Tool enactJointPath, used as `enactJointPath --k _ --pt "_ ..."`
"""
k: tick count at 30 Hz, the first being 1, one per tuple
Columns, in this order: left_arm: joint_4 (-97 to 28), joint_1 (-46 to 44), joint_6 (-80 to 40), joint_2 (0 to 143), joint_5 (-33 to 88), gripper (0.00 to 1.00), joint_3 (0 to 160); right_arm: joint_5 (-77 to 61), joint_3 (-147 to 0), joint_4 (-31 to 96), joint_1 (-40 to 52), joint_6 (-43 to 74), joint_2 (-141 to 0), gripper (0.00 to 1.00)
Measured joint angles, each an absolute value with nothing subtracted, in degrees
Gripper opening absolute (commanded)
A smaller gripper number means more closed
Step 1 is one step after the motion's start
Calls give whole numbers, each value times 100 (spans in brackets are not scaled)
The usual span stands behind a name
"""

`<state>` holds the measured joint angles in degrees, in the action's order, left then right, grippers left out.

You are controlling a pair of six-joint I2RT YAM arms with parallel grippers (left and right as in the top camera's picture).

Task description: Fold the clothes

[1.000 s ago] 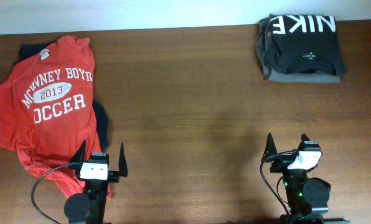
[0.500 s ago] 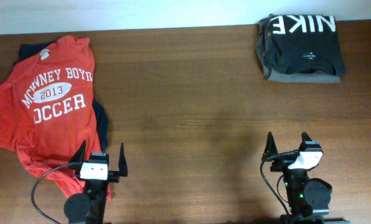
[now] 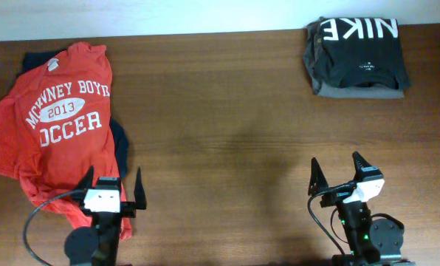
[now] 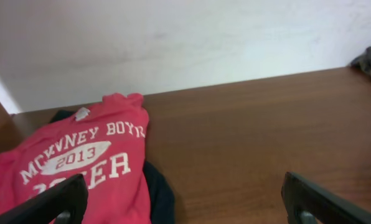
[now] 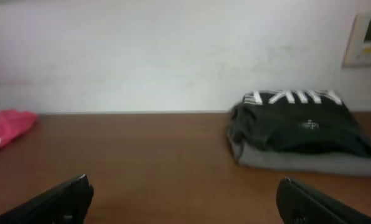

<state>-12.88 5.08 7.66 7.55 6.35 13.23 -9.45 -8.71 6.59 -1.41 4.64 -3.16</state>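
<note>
The orange-red T-shirt (image 3: 57, 125) lies rumpled at ten o'clock on the surface (image 3: 220, 111), mostly covering the navy garment (image 3: 119, 148). The left gripper (image 3: 114, 178) at seven o'clock and the right gripper (image 3: 335, 162) at five both gape wide.

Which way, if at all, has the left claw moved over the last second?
Yes: the left claw shifted slightly left, farther over the orange-red T-shirt's hem, seen from overhead.

Probably a lab room: bare white wall (image 5: 142, 56), wooden table (image 5: 167, 162), wall panel (image 5: 367, 38).
</note>
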Motion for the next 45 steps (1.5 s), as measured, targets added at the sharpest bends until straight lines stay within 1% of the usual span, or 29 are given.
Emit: enactJointPath --k 6,10,14,17,20,23,26,31,35,36,37,38,41,43,45 --pt "-1308 508 600 1686 565 99 2060 -1070 -1859 1382 -141 456 -1243 99" --pt "-1728 508 375 2714 550 99 2842 -1074 -3026 2082 -141 454 -2359 99" --pt "-2220 506 316 3594 548 99 3664 -1092 -4287 3118 -141 447 -3494 99" --pt "-2974 508 292 4397 552 99 4543 -1107 -5367 4136 -141 449 -4458 99" --pt "-3813 508 276 5225 620 99 5443 -1114 -6211 4746 -141 451 -5251 99" --pt "-4357 508 270 5986 825 99 6237 -1186 -6914 5157 -141 451 -5892 98" --pt "-4482 513 268 6650 996 99 6820 -1369 -7242 5162 -141 454 -6226 99" --pt "-4477 517 270 7360 1094 99 6879 -1603 -7299 5210 -141 395 -6462 99" --pt "-4125 672 268 7756 1133 99 6893 -1660 -7299 5310 -141 342 -6576 99" --pt "-4086 784 270 7913 1133 97 6938 -1667 -7299 5339 -141 322 -6576 100" --pt "-4086 904 263 8093 1107 93 7013 -1671 -7303 5367 -141 316 -6576 100" --pt "-4084 987 246 8226 1052 84 7061 -1686 -7306 5391 -141 314 -6576 100" --pt "-4147 1299 132 8724 825 70 7100 -1708 -7308 5533 -141 301 -6580 100" --pt "-4185 1439 99 9026 742 67 7100 -1708 -7308 5555 -141 301 -6589 100" --pt "-4193 1505 75 9266 611 64 7100 -1710 -7308 5581 -141 301 -6611 97"
